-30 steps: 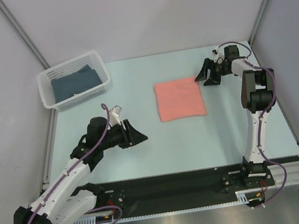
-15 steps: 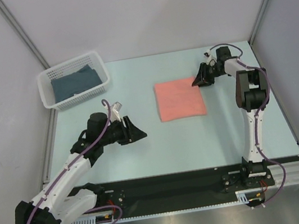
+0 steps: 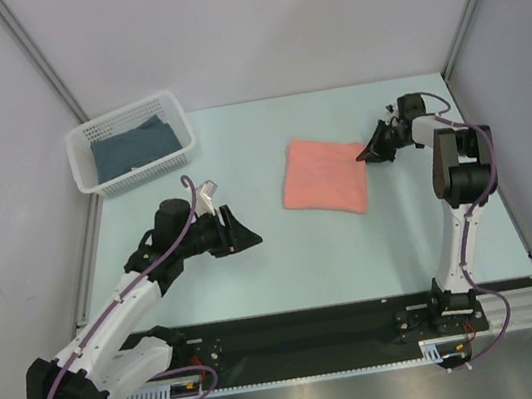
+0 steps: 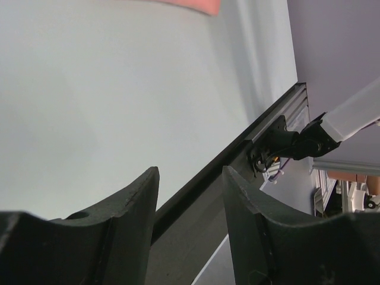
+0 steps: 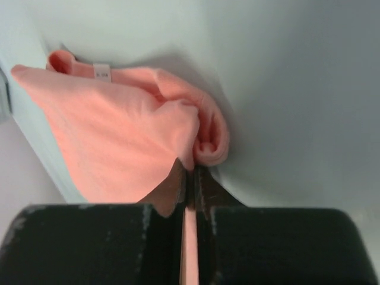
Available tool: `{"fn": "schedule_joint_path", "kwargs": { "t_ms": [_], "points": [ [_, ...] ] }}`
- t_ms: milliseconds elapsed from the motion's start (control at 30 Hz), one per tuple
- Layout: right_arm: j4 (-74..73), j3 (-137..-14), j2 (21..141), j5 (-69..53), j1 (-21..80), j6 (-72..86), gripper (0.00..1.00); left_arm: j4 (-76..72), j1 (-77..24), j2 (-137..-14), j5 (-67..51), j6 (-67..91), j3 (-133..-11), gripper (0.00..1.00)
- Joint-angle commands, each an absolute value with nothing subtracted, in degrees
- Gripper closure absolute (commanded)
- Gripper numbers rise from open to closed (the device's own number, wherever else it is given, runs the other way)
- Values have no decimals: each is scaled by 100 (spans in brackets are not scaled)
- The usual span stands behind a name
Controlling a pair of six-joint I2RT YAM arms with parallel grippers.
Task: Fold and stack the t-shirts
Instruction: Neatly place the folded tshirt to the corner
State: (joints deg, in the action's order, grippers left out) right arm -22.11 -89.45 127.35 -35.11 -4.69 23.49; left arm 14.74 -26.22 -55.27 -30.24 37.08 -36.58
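on pale blue table (image 3: 237, 143) — pink t-shirt (image 3: 323, 178); grey walls (image 3: 248, 20)

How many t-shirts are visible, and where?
2. The pink t-shirt lies on the table, gripped by the right gripper; the dark blue t-shirt is in the white basket, perhaps hiding more.

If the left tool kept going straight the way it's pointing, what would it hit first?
Likely nothing soon: the left tool aims over bare pale blue table, missing the folded pink cloth t-shirt, toward the table's right side. Depth unclear.
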Motion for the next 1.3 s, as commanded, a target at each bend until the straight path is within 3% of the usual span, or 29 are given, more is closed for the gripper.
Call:
{"fn": "schedule_joint_path", "kwargs": {
  "t_ms": [0,233,533,933,1267],
  "points": [
    [-2224,-8202,11895,-2076,-712,3082,100,1371,-2584,-5415,-3138,3797,-3911,47],
    [-2163,-6497,10358,-731,-1089,4261,100,1441,-2584,-4695,-3024,4122,-3613,48],
    [-1864,-4563,8325,395,-2582,5291,100,2038,-2584,-4245,-3146,3851,-3911,47],
    [-2611,-3692,7173,484,-4885,4957,100,2294,-2988,-3718,-3305,4008,-3358,47],
    [-3278,-3823,6873,1291,-4948,4764,100,2277,-3445,-4052,-3313,3858,-3700,46]
  ]
}}
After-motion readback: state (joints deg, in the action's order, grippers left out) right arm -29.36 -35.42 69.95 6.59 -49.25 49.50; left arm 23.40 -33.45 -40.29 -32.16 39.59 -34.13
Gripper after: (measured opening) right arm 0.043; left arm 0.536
